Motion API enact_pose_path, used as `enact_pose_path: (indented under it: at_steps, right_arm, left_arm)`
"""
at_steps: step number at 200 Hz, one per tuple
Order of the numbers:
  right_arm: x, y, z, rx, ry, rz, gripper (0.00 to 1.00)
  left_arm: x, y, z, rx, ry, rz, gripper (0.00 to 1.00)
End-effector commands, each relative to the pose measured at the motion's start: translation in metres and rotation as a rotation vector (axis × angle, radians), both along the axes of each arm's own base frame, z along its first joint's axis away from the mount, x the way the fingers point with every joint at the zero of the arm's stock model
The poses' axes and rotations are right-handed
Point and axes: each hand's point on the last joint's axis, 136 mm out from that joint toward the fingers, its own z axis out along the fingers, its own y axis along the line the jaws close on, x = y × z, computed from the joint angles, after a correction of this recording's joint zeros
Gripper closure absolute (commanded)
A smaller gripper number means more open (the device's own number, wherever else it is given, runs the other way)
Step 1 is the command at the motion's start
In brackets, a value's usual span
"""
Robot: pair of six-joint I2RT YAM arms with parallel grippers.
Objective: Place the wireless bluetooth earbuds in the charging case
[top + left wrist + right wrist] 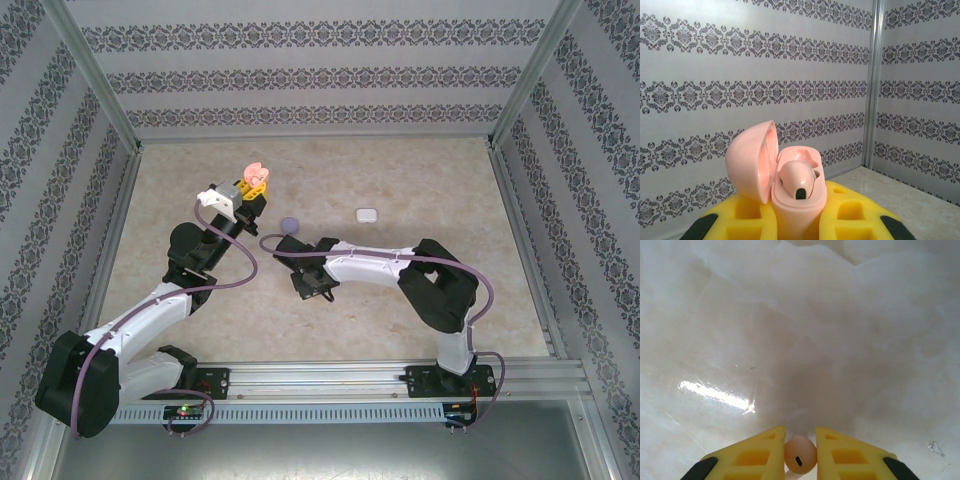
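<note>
My left gripper [254, 190] is raised over the far left of the table and shut on an open pinkish charging case [800, 200], held upright between its yellow fingers [855, 210]. The lid [750, 160] is swung back to the left. One pinkish earbud [799, 180] sits in a well of the case. My right gripper [800, 432] is near the table's middle, pointing down and shut on a second pinkish earbud [800, 455] just above the pale table [805, 330]. From above, the case [256, 173] and the right gripper [310, 283] are well apart.
A small purplish case [290, 224] lies on the table between the two grippers. A white case [367, 213] lies further right. Patterned walls enclose the table on three sides, and metal posts [872, 85] stand at the corners.
</note>
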Motion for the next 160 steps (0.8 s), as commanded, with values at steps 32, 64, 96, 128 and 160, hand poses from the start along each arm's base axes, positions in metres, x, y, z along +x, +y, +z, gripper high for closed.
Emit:
enact_pose_path:
  at_steps: [32,64,96,128,160]
  right_arm:
    - [-0.007,-0.016,-0.01,-0.172,0.032,0.159,0.71]
    - [-0.007,-0.014,0.001,-0.142,0.026,0.125,0.54]
    - [-0.008,-0.006,0.029,-0.014,0.01,-0.025,0.51]
    - [-0.007,-0.018,0.042,0.058,-0.004,-0.27,0.5]
    - [-0.009,-0.03,0.036,0.124,0.024,-0.519,0.56]
  left_arm:
    - [-0.004,0.002,0.014,-0.028,-0.033,-0.013,1.0]
    - [-0.004,0.003,0.015,-0.035,-0.034,-0.012,1.0]
    - [-0.005,0.003,0.017,-0.039,-0.039,-0.012,1.0]
    - [-0.006,0.004,0.019,-0.045,-0.042,-0.01,1.0]
    - [-0.005,0.004,0.018,-0.045,-0.038,-0.009,1.0]
